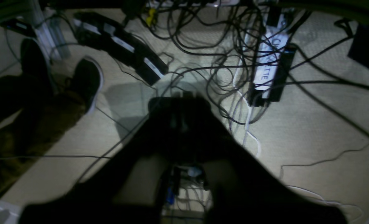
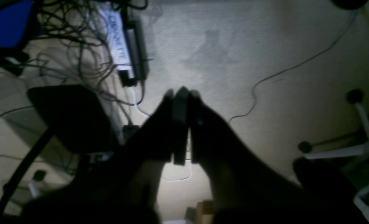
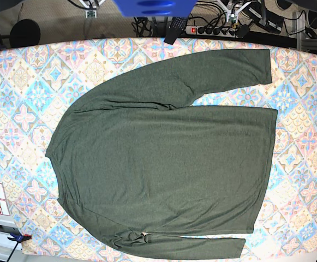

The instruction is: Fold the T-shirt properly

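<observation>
Olive-green knit is lying spread across the patterned tabletop point(image 3: 16, 71) in the base view: the T-shirt point(image 3: 163, 169) is resting flat, neckline at the left, hem at the right, one long sleeve point(image 3: 223, 68) stretching along the top edge and the other point(image 3: 191, 246) running along the bottom. Going left to right, we are judging the shoulder and collar area as the thickest part, the broad body as a thin, limp sheet, and the hem corners as the easiest places to pinch. We are expecting soft, light fabric that is going to sag, drag and wrinkle when lifted, so holding at seams, cuffs or hem corners seems wisest. Neither arm is showing over the cloth. Both wrist cameras are looking down at floor and cables: our left gripper point(image 1: 179, 123) is pressed together holding nothing, and our right gripper point(image 2: 181, 99) is likewise pressed together and empty.
</observation>
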Tool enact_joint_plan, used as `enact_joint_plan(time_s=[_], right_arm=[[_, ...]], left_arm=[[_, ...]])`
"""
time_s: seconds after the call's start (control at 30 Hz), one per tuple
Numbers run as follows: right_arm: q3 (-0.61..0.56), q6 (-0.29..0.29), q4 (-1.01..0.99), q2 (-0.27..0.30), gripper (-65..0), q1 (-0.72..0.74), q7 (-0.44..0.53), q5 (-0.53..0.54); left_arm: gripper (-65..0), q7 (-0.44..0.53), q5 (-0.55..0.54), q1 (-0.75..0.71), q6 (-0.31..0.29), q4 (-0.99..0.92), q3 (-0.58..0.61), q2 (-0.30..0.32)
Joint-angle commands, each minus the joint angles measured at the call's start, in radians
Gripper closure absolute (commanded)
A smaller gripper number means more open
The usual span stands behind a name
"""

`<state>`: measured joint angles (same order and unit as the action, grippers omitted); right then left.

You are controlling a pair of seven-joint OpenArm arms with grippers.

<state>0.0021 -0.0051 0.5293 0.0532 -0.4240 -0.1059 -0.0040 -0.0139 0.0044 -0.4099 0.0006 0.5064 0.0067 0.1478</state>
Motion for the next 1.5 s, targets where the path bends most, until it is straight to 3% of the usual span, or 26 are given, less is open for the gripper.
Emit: enact_joint_plan(time_s=[0.0, 0.37, 0.7, 1.13, 1.33, 1.47], right_arm=[[0.005, -0.002, 0.033, 0.004, 0.0, -0.036, 0.005, -0.001], [0.008, -0.002, 0.349, 0.023, 0.0, -0.252, 0.002, 0.003], [0.195, -0.002, 0.662, 0.023, 0.0, -0.395, -0.001, 0.000], [0.246, -0.002, 1.196, 0.020, 0.0, -0.523, -0.228, 0.002], [0.241, -0.002, 1.345, 0.020, 0.0, -0.525, -0.329, 0.003], [0.207, -0.002, 1.373, 0.017, 0.0, -0.519, -0.375, 0.003]], left_arm=[[0.0, 0.009, 0.001, -0.039, 0.003, 0.044, -0.001, 0.008], [0.0, 0.009, -0.008, -0.329, 0.003, 0.501, -0.004, 0.068], [0.0, 0.009, -0.011, -0.493, 0.003, 0.806, -0.006, 0.118], [-0.2, -0.014, -0.014, -0.623, 0.005, 1.222, -0.073, 0.126], [-1.0, -0.209, -0.191, -0.576, 0.003, 1.329, -0.133, 0.128], [-8.6, -0.315, -0.363, -0.504, 0.003, 1.331, -0.195, 0.158]])
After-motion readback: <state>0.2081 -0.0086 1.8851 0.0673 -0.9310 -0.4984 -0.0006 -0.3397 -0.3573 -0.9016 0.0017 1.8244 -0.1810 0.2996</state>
